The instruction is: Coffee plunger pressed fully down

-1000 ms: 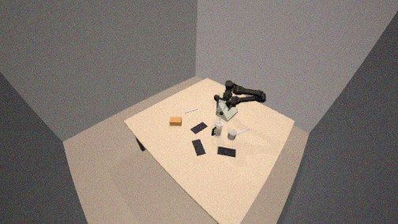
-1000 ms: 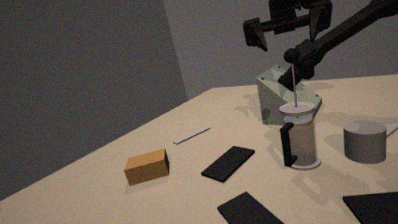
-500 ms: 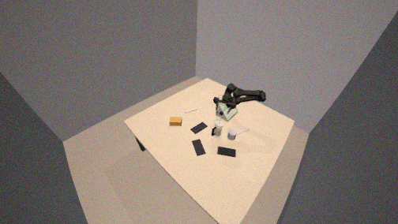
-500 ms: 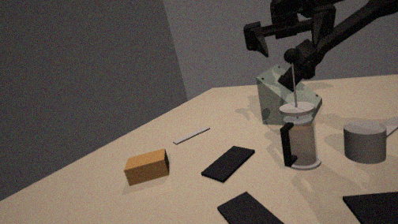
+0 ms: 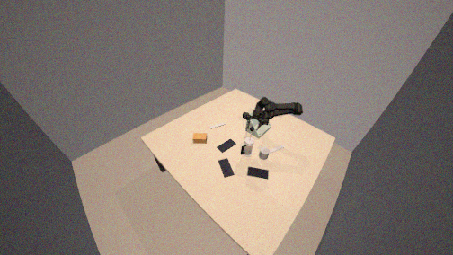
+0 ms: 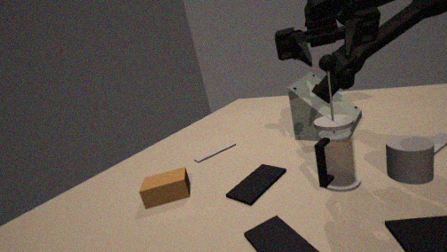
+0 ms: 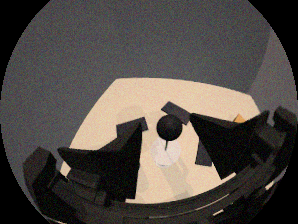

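The coffee press (image 5: 248, 148) (image 6: 343, 161) stands upright, its black handle (image 6: 322, 164) at its side. Its thin rod (image 6: 331, 99) rises well above the pale lid (image 6: 333, 121) (image 7: 166, 155), topped by a round black knob (image 6: 327, 62) (image 7: 169, 127). The plunger is up. My gripper (image 6: 329, 59) (image 7: 166, 121) is partly open and empty, over the press. In the wrist view the knob appears between the fingertips, with a gap on each side. Whether the tips are level with the knob is hard to tell.
A grey cylinder (image 5: 264, 153) (image 6: 410, 161) stands close beside the press. A pale green angled block (image 5: 265, 131) (image 6: 302, 120) is behind it. Dark flat tiles (image 5: 258, 172) (image 6: 257, 184) (image 7: 131, 126), an orange block (image 5: 199, 137) (image 6: 165, 189) and a thin light bar (image 6: 215, 152) lie around.
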Tool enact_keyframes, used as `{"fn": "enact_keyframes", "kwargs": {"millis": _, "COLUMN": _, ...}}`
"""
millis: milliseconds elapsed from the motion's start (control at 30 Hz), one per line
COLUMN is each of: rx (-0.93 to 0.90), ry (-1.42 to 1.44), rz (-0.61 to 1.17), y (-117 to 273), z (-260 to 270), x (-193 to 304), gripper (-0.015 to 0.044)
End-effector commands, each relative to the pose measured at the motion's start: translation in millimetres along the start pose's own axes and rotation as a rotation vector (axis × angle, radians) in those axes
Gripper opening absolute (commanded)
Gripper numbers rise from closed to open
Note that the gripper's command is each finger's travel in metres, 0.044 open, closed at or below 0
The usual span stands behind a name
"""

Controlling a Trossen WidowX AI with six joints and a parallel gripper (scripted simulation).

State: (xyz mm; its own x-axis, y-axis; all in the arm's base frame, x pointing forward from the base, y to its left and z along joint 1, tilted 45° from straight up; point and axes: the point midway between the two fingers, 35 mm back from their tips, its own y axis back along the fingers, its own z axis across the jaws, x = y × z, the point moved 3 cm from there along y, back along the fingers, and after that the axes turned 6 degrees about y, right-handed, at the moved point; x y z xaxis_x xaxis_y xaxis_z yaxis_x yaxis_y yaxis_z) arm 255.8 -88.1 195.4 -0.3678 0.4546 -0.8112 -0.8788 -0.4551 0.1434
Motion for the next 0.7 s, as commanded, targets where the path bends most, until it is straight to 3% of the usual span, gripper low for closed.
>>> {"fn": "enact_keyframes", "kwargs": {"millis": 0, "rx": 0.004, "ry": -0.011, "rz": 0.002, "y": -0.7, "z": -1.7, "x": 2.0, "gripper": 0.0177}}
{"fn": "enact_keyframes", "kwargs": {"millis": 67, "rx": 0.004, "ry": -0.011, "rz": 0.002, "y": -0.7, "z": -1.7, "x": 2.0, "gripper": 0.0125}}
{"fn": "enact_keyframes", "kwargs": {"millis": 667, "rx": 0.006, "ry": -0.010, "rz": 0.005, "y": -6.3, "z": -3.0, "x": 8.7, "gripper": 0.0122}}
